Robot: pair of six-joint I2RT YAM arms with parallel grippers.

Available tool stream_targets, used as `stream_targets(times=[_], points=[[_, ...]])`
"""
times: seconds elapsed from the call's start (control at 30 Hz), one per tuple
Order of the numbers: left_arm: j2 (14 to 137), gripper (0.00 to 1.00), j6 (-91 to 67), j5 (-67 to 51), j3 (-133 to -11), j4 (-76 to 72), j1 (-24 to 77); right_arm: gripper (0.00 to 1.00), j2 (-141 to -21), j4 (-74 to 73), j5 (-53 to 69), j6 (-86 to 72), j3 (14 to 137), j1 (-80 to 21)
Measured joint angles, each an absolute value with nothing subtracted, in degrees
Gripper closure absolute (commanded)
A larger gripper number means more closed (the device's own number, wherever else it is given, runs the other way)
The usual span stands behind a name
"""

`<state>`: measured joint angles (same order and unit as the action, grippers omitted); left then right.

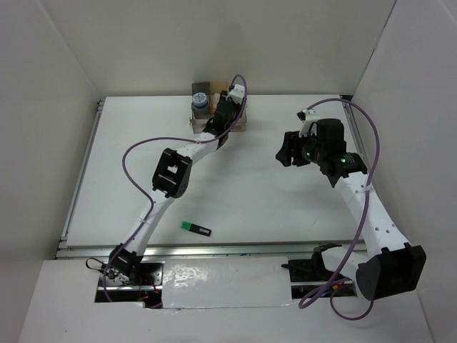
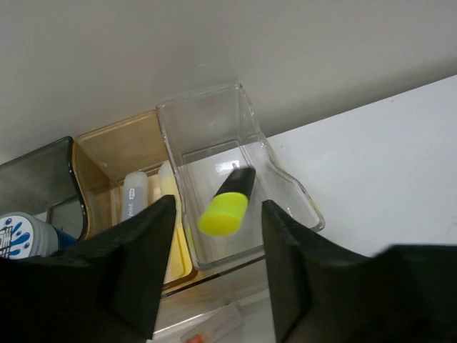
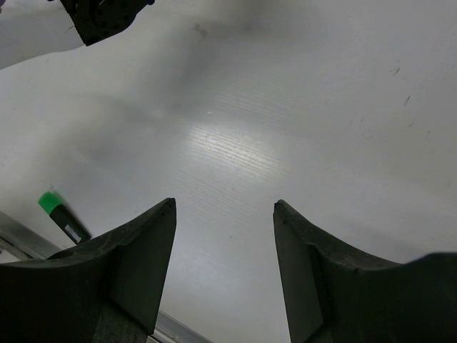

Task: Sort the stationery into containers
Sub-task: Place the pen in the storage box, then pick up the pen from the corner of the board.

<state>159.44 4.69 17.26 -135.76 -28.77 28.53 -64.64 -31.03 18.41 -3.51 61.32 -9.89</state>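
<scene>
1. White walls close round a white desk (image 1: 285, 207), where a sorting job looks close to its finish.
2. The left gripper (image 2: 218, 214) hangs with its jaws apart and nothing between them, directly above the organiser (image 2: 207, 100) at the far edge of the desk, left of centre.
3. Below it, a yellow-capped highlighter (image 2: 227, 204) lies tilted in the clear rear compartment, its black barrel pointing down and its cap toward the wrist camera. Whether it has settled cannot be told.
4. Beside it, the brown compartment holds a pale yellow stick (image 2: 169, 189) and a whitish tube (image 2: 133, 196). A round blue-and-white tin (image 2: 21, 236) shows at the dark grey end.
5. The right gripper (image 3: 225, 214) hovers over bare desk toward the right edge, fingers spread and empty.
6. One piece is seen outside the organiser: a green-capped highlighter (image 1: 196, 228), short and black-bodied. It lies flat near the near edge, left of centre, well apart from both grippers.
7. By this showing most of the stationery is stowed, and that single highlighter appears to be the last pick.
</scene>
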Motion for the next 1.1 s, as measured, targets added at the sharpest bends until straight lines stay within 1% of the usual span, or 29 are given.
stream_targets(times=[0.07, 0.2, 0.27, 0.33, 0.4, 0.5, 0.63, 0.73, 0.83, 0.9, 0.97, 1.1], points=[[159.4, 0.28, 4.3, 16.7, -136.0, -28.8, 28.5, 0.37, -64.6, -30.9, 18.5, -3.4, 61.3, -9.7], [159.0, 0.26, 2.6, 15.1, -136.4, -28.5, 28.3, 0.37, -64.6, -30.9, 18.7, -3.3, 61.3, -9.6], [156.6, 0.26, 0.8, 13.3, -134.4, -27.6, 28.1, 0.37, -64.6, -30.9, 18.7, -3.3, 61.3, -9.6], [151.1, 0.27, -0.8, 9.1, -128.7, -25.0, 27.3, 0.37, -64.6, -30.9, 18.8, -3.3, 61.3, -9.5], [144.1, 0.31, -2.2, 1.2, -126.0, -18.2, 25.5, 0.37, -64.6, -30.9, 18.9, -3.3, 61.3, -9.5], [132.8, 0.33, -4.6, -14.1, -124.0, -9.5, 20.5, 0.37, -64.6, -30.9, 18.9, -3.3, 61.3, -9.3], [109.6, 0.34, -2.6, -31.0, -107.1, -3.4, 9.7, 0.37, -64.8, -30.9, 18.9, -3.3, 61.3, -9.3], [91.5, 0.34, 7.2, -40.2, -90.8, 3.8, 1.1, 0.37, -64.9, -30.9, 18.9, -3.3, 61.3, -9.8], [79.9, 0.33, 24.9, -45.4, -78.5, 18.5, 0.6, 0.37, -65.0, -30.9, 18.9, -3.3, 61.3, -11.2], [75.7, 0.33, 37.4, -46.9, -70.8, 29.1, 3.4, 0.37, -65.1, -30.9, 18.9, -3.3, 61.3, -11.9], [74.0, 0.32, 46.7, -46.7, -63.7, 37.3, 6.1, 0.37, -65.1, -30.9, 19.0, -3.3, 61.3, -12.1], [71.4, 0.3, 60.0, -44.0, -51.0, 49.3, 9.8, 0.37, -65.8, -30.9, 19.0, -3.3, 61.3, -10.9]])
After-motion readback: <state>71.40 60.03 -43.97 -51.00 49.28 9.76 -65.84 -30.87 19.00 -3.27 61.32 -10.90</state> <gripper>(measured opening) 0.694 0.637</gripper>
